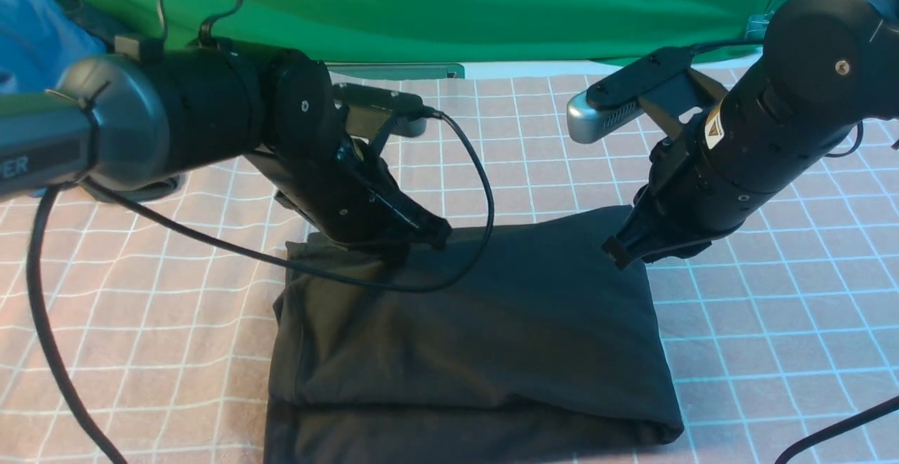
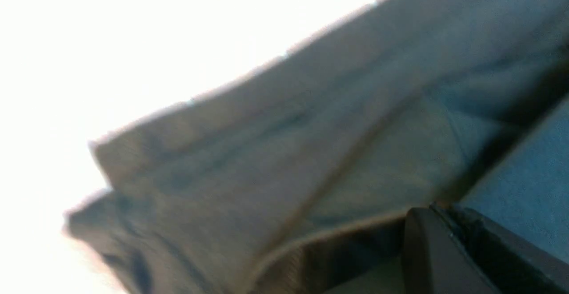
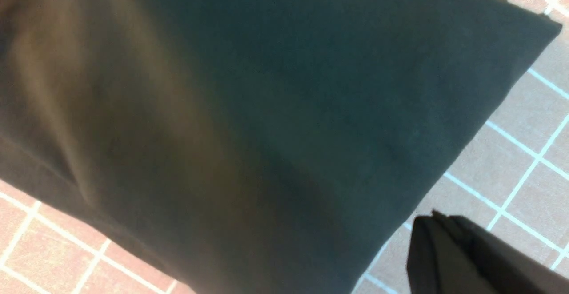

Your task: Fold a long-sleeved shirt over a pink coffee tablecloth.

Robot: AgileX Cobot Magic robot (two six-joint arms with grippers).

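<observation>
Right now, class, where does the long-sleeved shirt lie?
In the front view the long-sleeved shirt lies folded at centre on the pink coffee tablecloth, between the two arms.

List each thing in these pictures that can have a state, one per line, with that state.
long-sleeved shirt: folded into a layered rectangle on the cloth.
pink coffee tablecloth: spread flat.
left gripper: shut, at the shirt's far edge, left of centre.
right gripper: shut, at the far right corner.
</observation>
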